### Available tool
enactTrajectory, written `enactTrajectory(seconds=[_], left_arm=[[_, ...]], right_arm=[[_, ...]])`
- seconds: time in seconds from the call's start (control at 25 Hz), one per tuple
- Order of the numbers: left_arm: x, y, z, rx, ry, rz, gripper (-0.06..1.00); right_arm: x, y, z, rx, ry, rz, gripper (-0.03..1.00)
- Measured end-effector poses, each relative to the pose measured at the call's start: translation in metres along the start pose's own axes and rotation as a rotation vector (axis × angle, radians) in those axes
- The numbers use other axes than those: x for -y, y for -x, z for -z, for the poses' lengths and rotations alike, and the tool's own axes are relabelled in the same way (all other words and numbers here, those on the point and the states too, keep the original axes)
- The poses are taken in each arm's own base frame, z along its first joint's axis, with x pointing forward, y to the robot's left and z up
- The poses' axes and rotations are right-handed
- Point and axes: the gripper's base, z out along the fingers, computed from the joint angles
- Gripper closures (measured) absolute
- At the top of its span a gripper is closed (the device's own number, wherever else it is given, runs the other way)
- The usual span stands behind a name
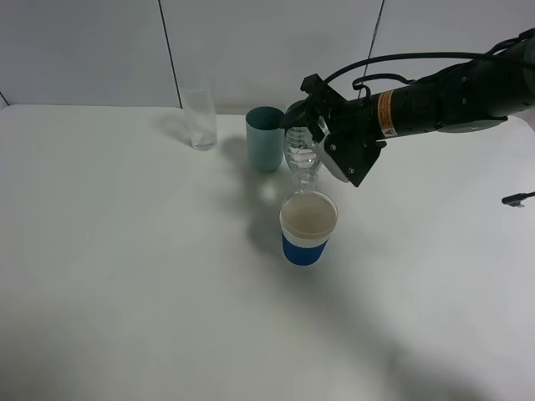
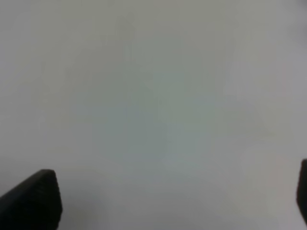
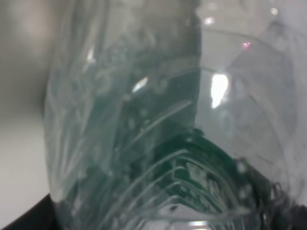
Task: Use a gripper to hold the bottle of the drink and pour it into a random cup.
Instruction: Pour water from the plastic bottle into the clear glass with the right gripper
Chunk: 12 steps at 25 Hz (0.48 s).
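We log the right gripper (image 1: pixel 322 134) clamped on the bottle (image 1: pixel 303 163), mid-counter toward the far edge; long axis near-vertical, neck down; mouth just above the cup (image 1: pixel 307 230), directly beneath

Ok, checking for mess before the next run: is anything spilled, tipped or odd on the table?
Nothing stands out. The bottle is neck-down over the cup, but only because the right gripper holds it there to pour. No puddle shows on the table; the teal tumbler and clear glass stand upright.
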Motion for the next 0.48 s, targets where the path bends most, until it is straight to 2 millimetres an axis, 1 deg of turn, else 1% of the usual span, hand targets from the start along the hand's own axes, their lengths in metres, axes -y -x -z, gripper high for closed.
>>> enactTrajectory(seconds=[0.48], left_arm=[[0.0,0.0,0.0,0.0,0.0,0.0,-0.05]], right_arm=[[0.0037,0.0035,-0.0034,0.005,-0.003,0.026,0.4]])
